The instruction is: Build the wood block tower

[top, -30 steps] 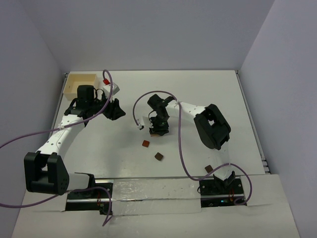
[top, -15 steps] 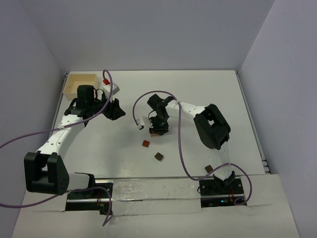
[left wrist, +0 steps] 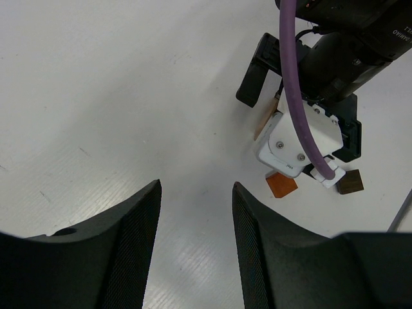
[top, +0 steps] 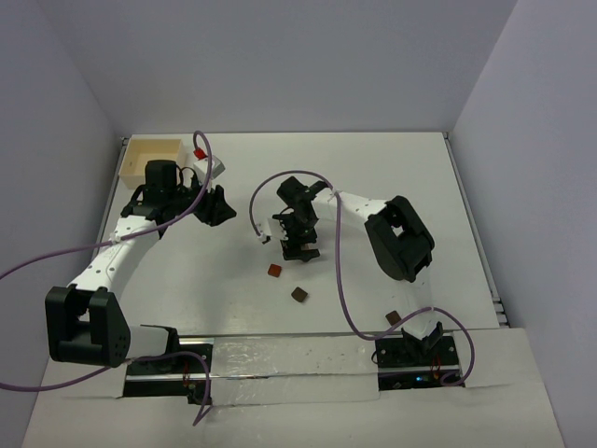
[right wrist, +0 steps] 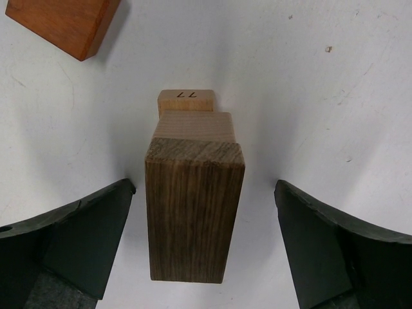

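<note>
The wood block tower (right wrist: 193, 219) stands upright in the right wrist view. Its dark brown top piece sits on a light tan block (right wrist: 195, 125), with a smaller tan block (right wrist: 186, 101) at the bottom. My right gripper (right wrist: 205, 187) straddles the top piece, open, and neither finger touches it. From above, the right gripper (top: 297, 238) hides most of the tower. Loose wood blocks lie near: a reddish-brown one (top: 274, 271) and a dark brown one (top: 298, 295). My left gripper (top: 219, 207) hovers to the left, open and empty.
A pale wooden box (top: 152, 154) stands at the back left. Another dark block (top: 394, 318) lies by the right arm's base. The left wrist view shows the reddish-brown block (left wrist: 281, 185) and the dark block (left wrist: 351, 182).
My right gripper has opened wide and let go of the dark brown block, which stays on the tower. The left arm has not moved.
</note>
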Controlling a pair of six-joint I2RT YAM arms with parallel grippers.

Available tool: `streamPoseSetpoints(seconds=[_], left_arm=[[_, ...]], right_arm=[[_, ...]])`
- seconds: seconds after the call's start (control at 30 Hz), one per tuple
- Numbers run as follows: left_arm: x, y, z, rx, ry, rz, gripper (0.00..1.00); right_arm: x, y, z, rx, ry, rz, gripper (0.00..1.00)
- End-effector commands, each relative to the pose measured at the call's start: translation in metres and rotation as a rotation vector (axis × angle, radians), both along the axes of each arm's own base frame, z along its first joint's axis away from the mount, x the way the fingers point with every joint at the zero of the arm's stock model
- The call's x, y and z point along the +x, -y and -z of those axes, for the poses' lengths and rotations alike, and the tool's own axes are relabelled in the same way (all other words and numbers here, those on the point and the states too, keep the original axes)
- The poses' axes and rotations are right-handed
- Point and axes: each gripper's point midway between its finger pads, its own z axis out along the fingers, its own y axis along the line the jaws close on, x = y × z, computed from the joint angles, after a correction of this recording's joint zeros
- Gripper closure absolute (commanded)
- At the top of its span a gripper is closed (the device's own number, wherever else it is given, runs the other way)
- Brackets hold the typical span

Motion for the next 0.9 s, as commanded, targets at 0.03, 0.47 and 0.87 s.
streamPoseSetpoints(seconds=[0.03,0.47,0.87], left_arm=[[0.011,0.002,-0.021,-0.031,0.073,0.010,0.44],[0.011,-0.003,-0.031,-0.048,0.087,-0.028,0.32],[0.008,-0.008,-0.039,-0.034,0.113,-0.037,0.32]], right_arm=[[-0.004,-0.006,-0.001,0.009,-0.011,0.005,0.00],[0.002,-0.018,-0.064,0.127,0.053,0.049,0.00],[0.003,-0.012,-0.122,0.185,0.134,0.037,0.00]])
